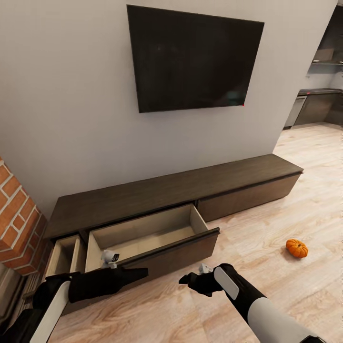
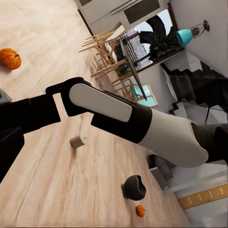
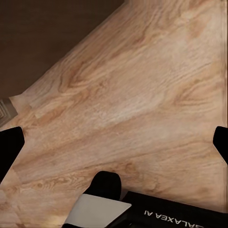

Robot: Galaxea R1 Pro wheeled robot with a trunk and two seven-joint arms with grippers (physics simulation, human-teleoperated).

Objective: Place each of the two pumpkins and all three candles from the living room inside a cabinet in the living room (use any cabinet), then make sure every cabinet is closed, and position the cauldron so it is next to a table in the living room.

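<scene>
I have the long dark cabinet (image 1: 176,190) straight ahead under the wall-mounted TV (image 1: 193,59), with two drawers pulled out toward me: a wide one (image 1: 147,233) showing a bare pale interior, and a narrow one (image 1: 64,255) beside the brick fireplace (image 1: 16,219). The wide drawer's front edge sits just beyond both grippers, so forward room is tight; bare plank floor (image 1: 305,209) runs open off to my right.

My left gripper (image 1: 136,274) hangs just in front of that drawer front, and I cannot tell how its fingers stand. My right gripper (image 1: 190,281) hovers over bare floor beside it, fingers (image 3: 9,147) spread wide apart with nothing between them.

One pumpkin (image 1: 297,248) lies on the floor well off to the right of my right gripper. In the left wrist view, a candle (image 2: 77,141) stands on the planks beyond my right forearm, with the cauldron (image 2: 134,187) and another pumpkin (image 2: 140,210) close together farther off.
</scene>
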